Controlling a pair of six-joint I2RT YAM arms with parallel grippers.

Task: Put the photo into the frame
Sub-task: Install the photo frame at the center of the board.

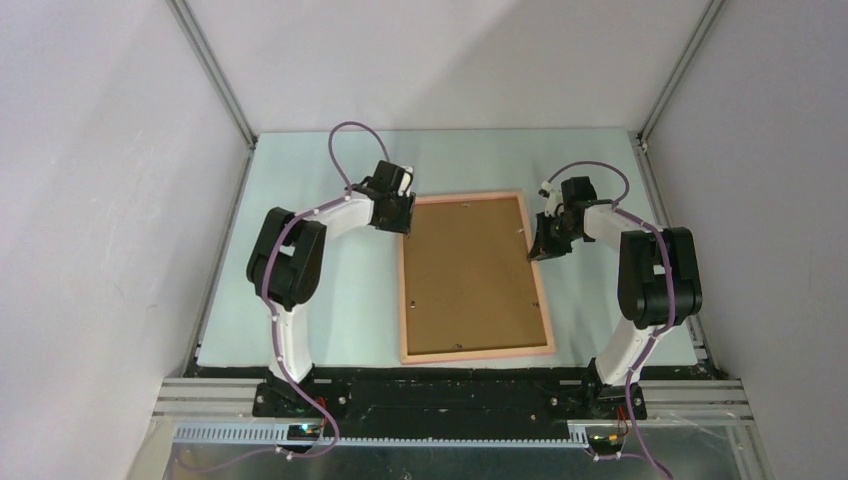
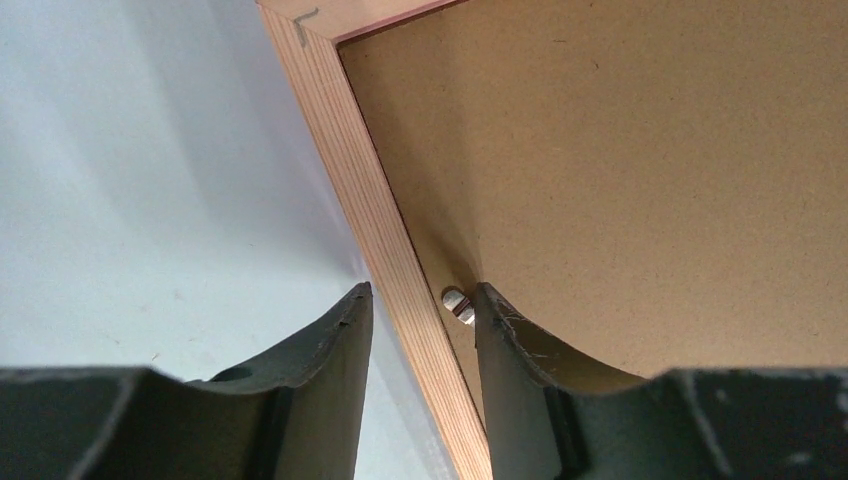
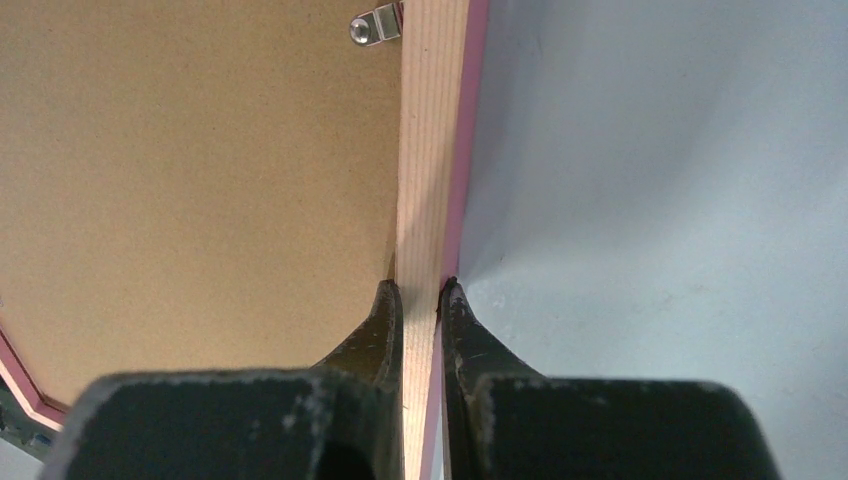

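The salmon-pink frame lies back-side up in the middle of the table, with a brown backing board sitting inside it. The photo is hidden. My left gripper is at the frame's far left corner. In the left wrist view it stands open astride the wooden left rail; a gap shows beside the outer finger, and the inner finger is next to a small metal tab. My right gripper is at the right rail. In the right wrist view it is shut on that rail.
The pale table top is walled in by white panels on the left, back and right. A metal turn clip sits on the board by the right rail. The arm bases stand on the black strip at the near edge.
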